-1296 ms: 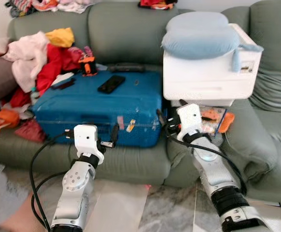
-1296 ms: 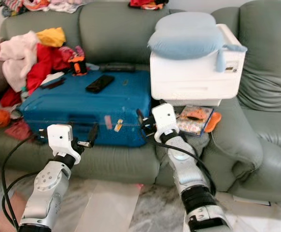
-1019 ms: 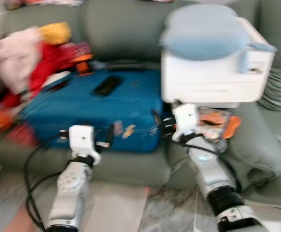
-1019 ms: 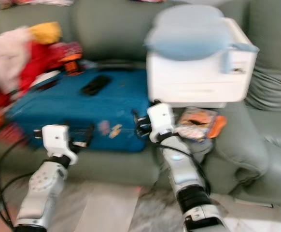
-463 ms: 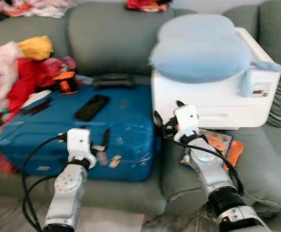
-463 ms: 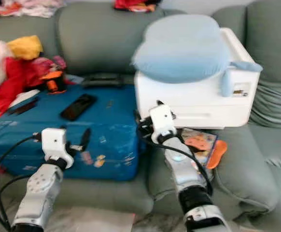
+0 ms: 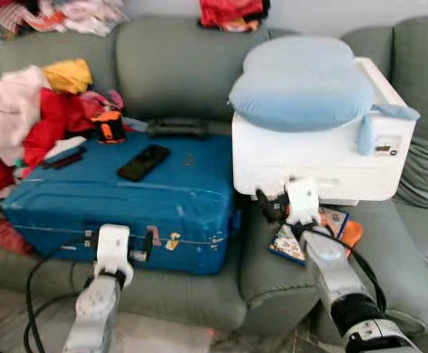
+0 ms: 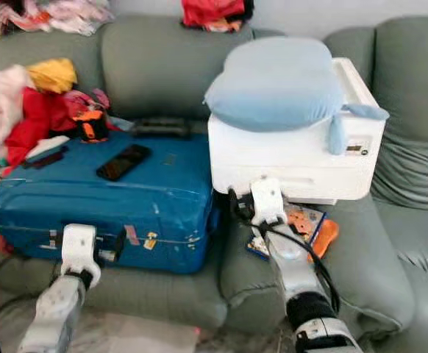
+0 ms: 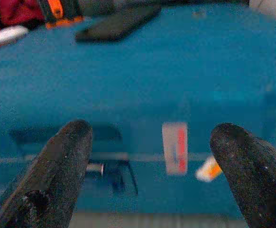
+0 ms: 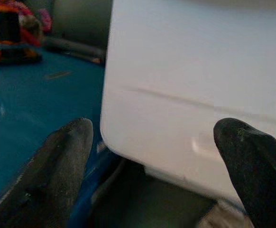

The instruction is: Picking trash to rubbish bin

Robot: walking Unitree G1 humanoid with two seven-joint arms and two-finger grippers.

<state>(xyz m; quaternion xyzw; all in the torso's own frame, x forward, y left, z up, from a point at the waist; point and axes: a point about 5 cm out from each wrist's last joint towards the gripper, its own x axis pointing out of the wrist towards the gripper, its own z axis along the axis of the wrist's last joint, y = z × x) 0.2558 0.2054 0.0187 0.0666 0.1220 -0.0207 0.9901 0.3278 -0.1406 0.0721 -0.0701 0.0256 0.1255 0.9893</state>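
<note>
Trash item, judged to be the colourful snack wrapper (image 7: 311, 234), lies flat on the sofa seat cushion (image 7: 273, 272), partly tucked under the front edge of the white printer (image 7: 313, 151) and just beside an orange object (image 7: 351, 232) that cannot be identified. No rubbish bin is to be seen.

Right end effector (image 7: 271, 208) is raised at the gap between the blue suitcase (image 7: 126, 198) and the printer, fingers spread wide and empty; the right wrist view looks past them at the printer's white side and the suitcase top. The wrapper lies just beside and below this end effector, toward the robot's right. Its long axis appears to run from the printer out toward the cushion's front edge. The right arm is plainly the nearer; a short lowering to the right looks sufficient.

Left end effector (image 7: 142, 248) is held in front of the suitcase, clear of its front face, fingers spread (image 9: 62, 166), holding nothing, well apart from the wrapper.

Surface: soft grey-green sofa, likely to give under pressure. A black phone (image 7: 143, 162) rests on the suitcase; a blue pillow (image 7: 302, 92) tops the printer; clothes (image 7: 34, 110) are heaped at the left end of the sofa.
</note>
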